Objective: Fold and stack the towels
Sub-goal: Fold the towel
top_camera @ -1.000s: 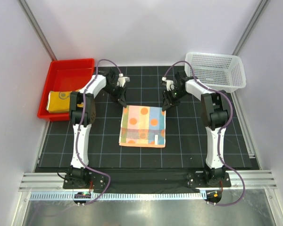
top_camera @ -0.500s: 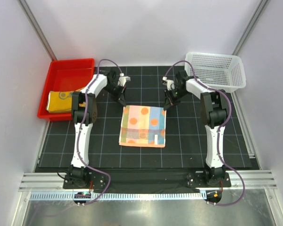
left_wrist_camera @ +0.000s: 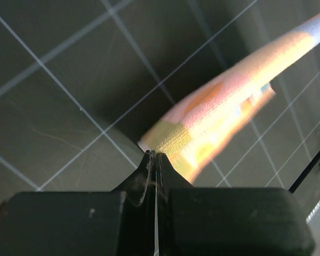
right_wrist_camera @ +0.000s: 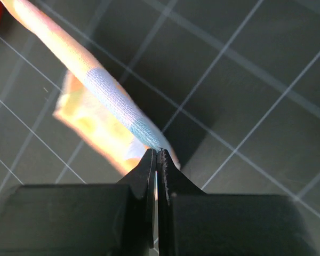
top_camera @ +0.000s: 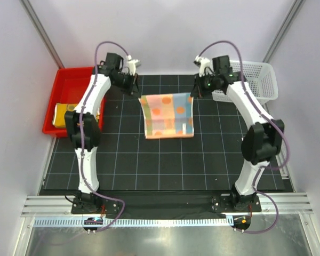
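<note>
Top external, left gripper [top_camera: 139,95], right gripper [top_camera: 192,94] now raised, polka-dot towel [top_camera: 168,114] lifted

Corner of towel [left_wrist_camera: 218,120] in closed claw [left_wrist_camera: 153,156]

The left arm [top_camera: 90,98] and right arm [top_camera: 248,106] stretch toward the upper middle of the top view, elbows out to either side. The left gripper [top_camera: 138,95] and right gripper [top_camera: 193,94] face each other there, each with jaws pinched tight on an upper corner of the towel [top_camera: 168,114].
</note>
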`<action>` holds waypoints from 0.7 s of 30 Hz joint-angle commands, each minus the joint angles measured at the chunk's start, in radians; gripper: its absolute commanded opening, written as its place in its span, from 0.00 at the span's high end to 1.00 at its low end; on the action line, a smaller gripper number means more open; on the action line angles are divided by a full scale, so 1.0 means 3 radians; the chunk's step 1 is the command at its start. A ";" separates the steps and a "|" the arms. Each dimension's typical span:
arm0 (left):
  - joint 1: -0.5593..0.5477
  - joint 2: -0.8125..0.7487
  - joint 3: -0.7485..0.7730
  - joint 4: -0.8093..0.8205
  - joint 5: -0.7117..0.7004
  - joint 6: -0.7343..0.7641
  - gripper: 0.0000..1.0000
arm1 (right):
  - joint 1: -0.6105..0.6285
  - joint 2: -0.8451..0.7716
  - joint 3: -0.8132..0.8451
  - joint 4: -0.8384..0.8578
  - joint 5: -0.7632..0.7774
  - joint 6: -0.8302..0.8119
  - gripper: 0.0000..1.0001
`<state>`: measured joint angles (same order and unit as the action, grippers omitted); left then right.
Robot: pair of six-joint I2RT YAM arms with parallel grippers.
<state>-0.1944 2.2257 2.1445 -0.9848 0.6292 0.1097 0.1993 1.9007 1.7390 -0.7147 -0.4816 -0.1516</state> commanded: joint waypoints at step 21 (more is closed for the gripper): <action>-0.0416 -0.2511 -0.1999 0.0562 -0.0190 -0.0672 1.00 | 0.0159 -0.2450 -0.1373 -0.0108 0.0169 0.0603 0.99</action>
<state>-0.3347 1.4845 1.5639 -0.8856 0.6460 -0.0425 0.2417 1.1809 1.3746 -0.7910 -0.4469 -0.0185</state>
